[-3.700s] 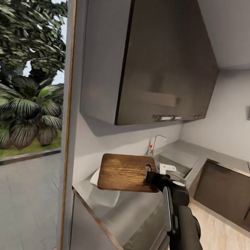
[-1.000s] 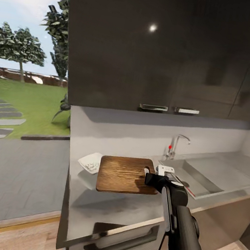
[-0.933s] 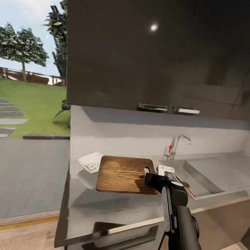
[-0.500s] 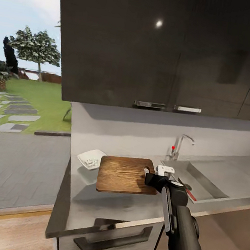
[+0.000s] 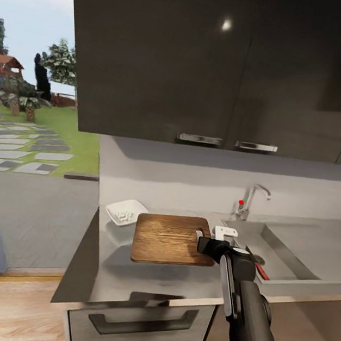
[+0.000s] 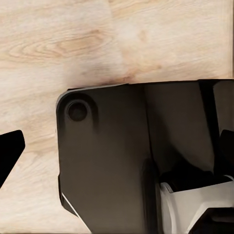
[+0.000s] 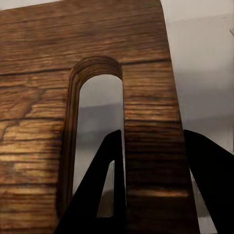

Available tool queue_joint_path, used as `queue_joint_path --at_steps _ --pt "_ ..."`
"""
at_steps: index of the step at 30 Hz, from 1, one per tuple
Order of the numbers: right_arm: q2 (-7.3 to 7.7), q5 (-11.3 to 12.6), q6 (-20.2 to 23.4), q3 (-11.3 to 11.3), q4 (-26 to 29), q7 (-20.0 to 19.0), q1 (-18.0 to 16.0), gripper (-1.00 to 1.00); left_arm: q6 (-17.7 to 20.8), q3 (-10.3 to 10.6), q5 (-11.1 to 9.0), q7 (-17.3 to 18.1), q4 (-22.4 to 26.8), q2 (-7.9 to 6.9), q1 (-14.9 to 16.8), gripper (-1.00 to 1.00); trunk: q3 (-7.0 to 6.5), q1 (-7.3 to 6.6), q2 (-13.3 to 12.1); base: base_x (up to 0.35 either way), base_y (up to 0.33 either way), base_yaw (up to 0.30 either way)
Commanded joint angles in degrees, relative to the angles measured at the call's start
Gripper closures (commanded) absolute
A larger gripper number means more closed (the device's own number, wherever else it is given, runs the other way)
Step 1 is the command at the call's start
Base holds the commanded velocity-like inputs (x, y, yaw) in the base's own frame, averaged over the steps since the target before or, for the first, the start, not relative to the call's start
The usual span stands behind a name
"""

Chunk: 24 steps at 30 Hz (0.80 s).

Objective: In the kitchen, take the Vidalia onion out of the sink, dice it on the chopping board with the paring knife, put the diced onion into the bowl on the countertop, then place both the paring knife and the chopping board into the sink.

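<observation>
Above the steel worktop (image 5: pixel 137 275), the right claw (image 5: pixel 206 244) pinches the board (image 5: pixel 170 239) by its handle end and holds it level in the air, clear of the surface. From the right wrist, one dark finger (image 7: pixel 100 195) pokes through the board's (image 7: pixel 73 97) oblong handle slot while the other lies along the outer edge, so the strip of wood between them is clamped. Behind the board's far left corner, the white bowl (image 5: pixel 126 211) sits on the worktop near the wall, with small white onion dice (image 5: pixel 123 217) lying inside it. Right of the board, the grey sink (image 5: pixel 284 254) is set into the worktop, its chrome tap (image 5: pixel 254 200) with a red dot standing at the back edge. The knife (image 5: pixel 258 268) lies in the basin beside the right arm, its red-orange handle showing along the near side. Dark wall cabinets (image 5: pixel 220 63) hang over the worktop, and a dark drawer front (image 5: pixel 141 320) sits beneath it. At far left, a glass opening looks onto a lawn with trees (image 5: pixel 30 115). The left wrist camera looks down on the pale wood floor (image 6: pixel 73 44) and part of the robot's dark base (image 6: pixel 107 161); whether the left claw is spread or pressed together cannot be told.
</observation>
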<state>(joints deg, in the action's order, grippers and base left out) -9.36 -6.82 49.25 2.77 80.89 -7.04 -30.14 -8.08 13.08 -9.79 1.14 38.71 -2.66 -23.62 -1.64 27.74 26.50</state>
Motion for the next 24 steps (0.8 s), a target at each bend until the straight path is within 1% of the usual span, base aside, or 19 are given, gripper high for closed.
queue_joint_path --at_steps 1,12,18,24 --pt "-0.04 -0.6 0.2 0.1 0.1 -0.6 0.0 1.0 -0.1 0.2 -0.6 0.1 0.1 -0.06 0.0 -1.0 0.08 0.02 0.0 0.0 -0.307 0.194" --pt "0.08 -0.6 0.2 0.2 0.0 -0.7 0.0 1.0 -0.1 0.2 -0.6 0.1 -0.5 -0.06 0.0 -1.0 0.86 0.02 0.0 0.0 -0.307 0.183" --pt "0.05 -0.6 0.2 0.2 0.0 -0.7 0.0 1.0 -0.1 0.2 -0.6 0.1 -0.7 -0.04 0.0 -1.0 0.9 0.02 0.0 0.0 -0.307 0.019" --pt "0.05 -0.6 0.2 0.2 0.0 -0.7 0.0 1.0 -0.1 0.2 -0.5 0.1 -0.8 0.56 0.1 -1.0 0.91 0.02 0.0 0.0 -0.307 0.001"
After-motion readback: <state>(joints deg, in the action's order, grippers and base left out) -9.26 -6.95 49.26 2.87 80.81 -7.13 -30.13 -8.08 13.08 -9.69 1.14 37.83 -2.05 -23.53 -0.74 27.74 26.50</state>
